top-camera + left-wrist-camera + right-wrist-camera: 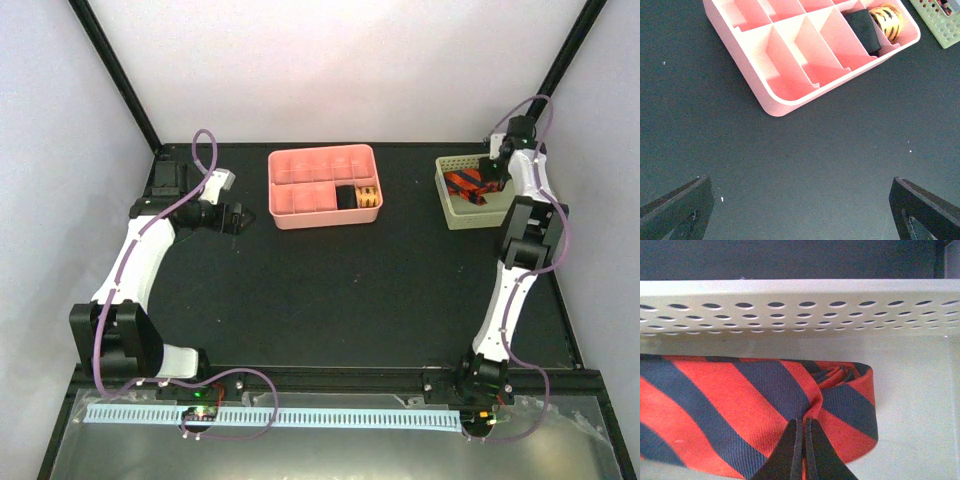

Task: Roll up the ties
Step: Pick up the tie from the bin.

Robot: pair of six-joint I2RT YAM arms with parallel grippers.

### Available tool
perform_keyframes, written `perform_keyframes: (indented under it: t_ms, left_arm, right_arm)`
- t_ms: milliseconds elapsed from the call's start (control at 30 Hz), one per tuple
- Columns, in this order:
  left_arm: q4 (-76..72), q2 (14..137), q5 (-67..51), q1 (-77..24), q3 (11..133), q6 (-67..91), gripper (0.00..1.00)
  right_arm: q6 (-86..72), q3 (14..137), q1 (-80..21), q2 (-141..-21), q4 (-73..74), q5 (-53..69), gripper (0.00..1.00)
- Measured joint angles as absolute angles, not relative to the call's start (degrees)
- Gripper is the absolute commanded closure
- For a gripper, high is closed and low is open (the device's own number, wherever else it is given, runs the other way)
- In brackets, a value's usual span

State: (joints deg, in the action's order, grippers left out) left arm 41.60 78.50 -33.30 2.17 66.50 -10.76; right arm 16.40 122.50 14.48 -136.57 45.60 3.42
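Observation:
The orange-red tie with navy diagonal stripes (740, 405) lies folded inside the pale perforated basket (800, 305) at the back right (468, 184). My right gripper (804, 422) is down in the basket, shut on a pinched fold of the tie. In the top view the right gripper (492, 170) sits over the basket (450, 215). My left gripper (238, 218) is open and empty, low over the dark mat just left of the pink tray (290, 215); its fingertips (685, 205) show at the bottom corners of the left wrist view.
The pink tray (775, 102) has several compartments. Two at its right end hold a black roll (864, 30) and a gold patterned roll (887, 20). Black frame posts stand at the back corners. A light blue strip runs along the near edge (300, 415).

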Motion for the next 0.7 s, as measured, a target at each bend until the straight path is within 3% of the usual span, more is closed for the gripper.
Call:
perform_keyframes:
  t_ms: [300,700]
  left_arm:
    - [41.6,78.5,-33.5,2.3,66.5,-10.7,0.01]
    - [41.6,77.6,-35.2,3.0,66.3,-10.7,0.01]
  right_arm:
    - [17.1,122.1,14.5,-119.1,51.4,12.2,0.98]
    - [8.4,138.0,13.1,-88.9,53.3,41.5,0.98]
